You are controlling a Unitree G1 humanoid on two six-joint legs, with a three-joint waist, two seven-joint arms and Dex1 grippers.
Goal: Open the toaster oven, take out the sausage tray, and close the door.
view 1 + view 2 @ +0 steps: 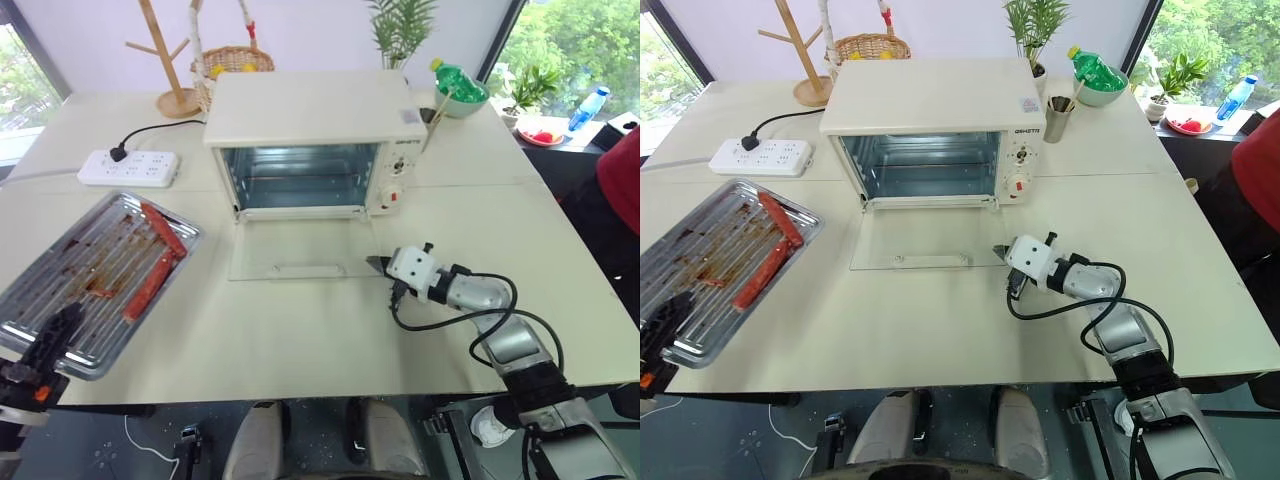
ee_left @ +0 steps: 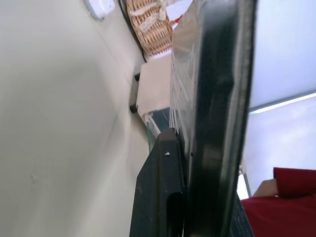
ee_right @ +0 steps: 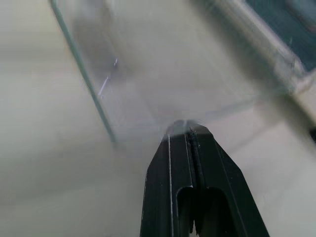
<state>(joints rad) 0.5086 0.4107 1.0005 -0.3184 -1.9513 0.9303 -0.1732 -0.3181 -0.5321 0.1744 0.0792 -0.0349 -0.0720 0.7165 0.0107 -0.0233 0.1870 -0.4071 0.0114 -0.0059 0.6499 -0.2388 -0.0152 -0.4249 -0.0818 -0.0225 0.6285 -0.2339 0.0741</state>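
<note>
A white power strip (image 1: pixel 129 167), wicker basket (image 1: pixel 229 66), wooden rack (image 1: pixel 172 62) and green bowl (image 1: pixel 462 98) share the table (image 1: pixel 300 340).

The sausage tray (image 1: pixel 95 280) runs past the frame edge.

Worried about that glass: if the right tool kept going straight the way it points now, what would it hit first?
Most likely the door: the shut right tool points at its near corner, lying flat open on the table. Whether it would strike the edge or slide over it is unclear.
</note>
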